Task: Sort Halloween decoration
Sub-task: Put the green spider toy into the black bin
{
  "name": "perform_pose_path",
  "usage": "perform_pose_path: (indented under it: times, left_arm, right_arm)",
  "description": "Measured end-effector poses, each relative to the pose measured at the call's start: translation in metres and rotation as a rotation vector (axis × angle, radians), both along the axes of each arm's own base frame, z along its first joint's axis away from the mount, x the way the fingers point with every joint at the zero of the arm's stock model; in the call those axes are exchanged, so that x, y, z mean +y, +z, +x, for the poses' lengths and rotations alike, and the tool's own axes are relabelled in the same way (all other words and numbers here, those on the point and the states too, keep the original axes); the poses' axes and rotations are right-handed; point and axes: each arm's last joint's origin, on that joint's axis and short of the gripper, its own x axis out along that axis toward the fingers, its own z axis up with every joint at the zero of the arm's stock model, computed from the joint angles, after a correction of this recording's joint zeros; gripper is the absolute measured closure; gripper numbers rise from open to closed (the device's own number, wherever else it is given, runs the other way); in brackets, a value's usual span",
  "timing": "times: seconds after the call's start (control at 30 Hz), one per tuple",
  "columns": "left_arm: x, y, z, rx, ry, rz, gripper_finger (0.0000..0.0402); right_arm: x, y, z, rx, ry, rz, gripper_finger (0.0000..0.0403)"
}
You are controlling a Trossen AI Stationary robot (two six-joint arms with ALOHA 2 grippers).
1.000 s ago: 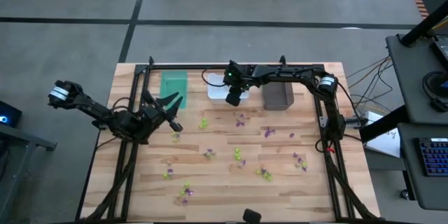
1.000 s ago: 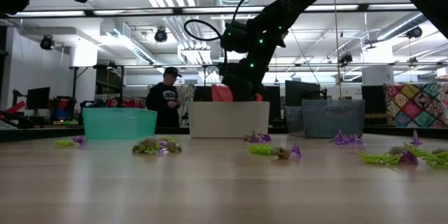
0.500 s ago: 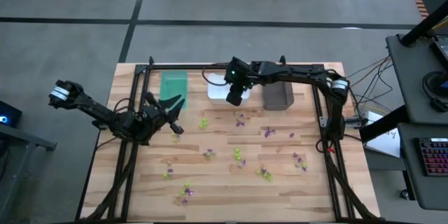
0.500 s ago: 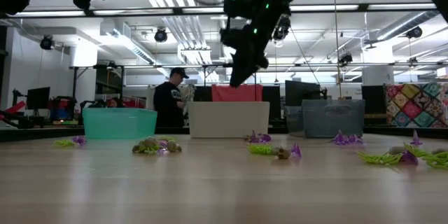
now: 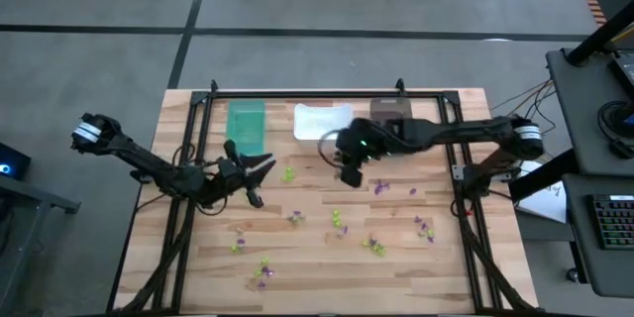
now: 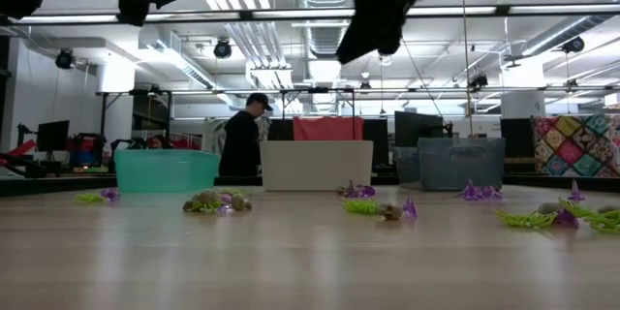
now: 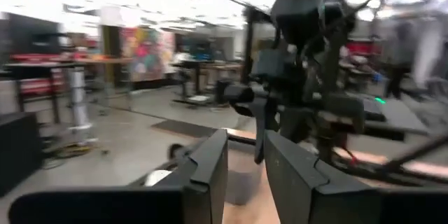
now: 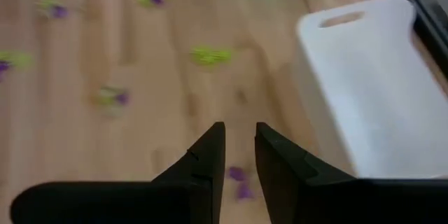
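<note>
Many tiny plastic trinkets (image 5: 337, 220) in purple, lime-green and pale grey lie scattered across the middle and lower wooden table (image 5: 317, 267). My right gripper (image 5: 349, 176), centre frame, fingers narrowly apart and empty, hangs above a purple piece (image 8: 236, 173). My left gripper (image 5: 260, 165), centre-left, shows a slim gap. Descending off-line could flick pieces away. I count three bins: teal (image 5: 246, 125), white (image 5: 319, 119), brown (image 5: 392, 111).

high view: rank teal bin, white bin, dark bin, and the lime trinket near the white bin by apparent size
1. white bin
2. teal bin: close to the white one, too near to split firmly
3. dark bin: partly hidden by the right arm, so its rank is unsure
4. lime trinket: far smaller
</note>
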Motion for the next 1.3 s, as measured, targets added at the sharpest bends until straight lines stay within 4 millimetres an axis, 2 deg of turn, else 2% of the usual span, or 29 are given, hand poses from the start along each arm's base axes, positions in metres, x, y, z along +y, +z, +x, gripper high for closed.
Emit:
perform_pose_path:
  times: [0.3,0.5,0.63,0.87,1.0,1.13,1.3]
  left_arm:
    - [-0.008,0.009,0.016,0.268,-0.055,0.029,0.0325]
    - [-0.016,0.011,0.024,0.527,-0.24,0.061,0.0325]
    - [-0.018,0.008,0.025,0.626,-0.27,0.05,0.0325]
    - [-0.017,-0.011,0.029,0.733,-0.288,-0.018,0.0325]
    - [-0.016,-0.031,0.03,0.78,-0.282,-0.055,0.0325]
    - [-0.017,-0.042,0.034,0.769,-0.281,-0.067,0.0325]
    - [-0.018,-0.053,0.036,0.81,-0.264,-0.068,0.0324]
  right_arm:
    - [0.048,-0.028,-0.038,-0.184,0.138,0.02,0.0331]
    - [0.059,-0.049,-0.05,-0.282,0.181,0.024,0.0337]
    - [0.059,-0.054,-0.052,-0.291,0.171,0.041,0.0342]
    - [0.06,-0.054,-0.053,-0.29,0.189,0.02,0.0344]
    - [0.067,-0.052,-0.053,-0.333,0.258,-0.032,0.0344]
    - [0.076,-0.053,-0.054,-0.393,0.306,-0.066,0.0344]
    - [0.077,-0.06,-0.057,-0.402,0.244,-0.121,0.0347]
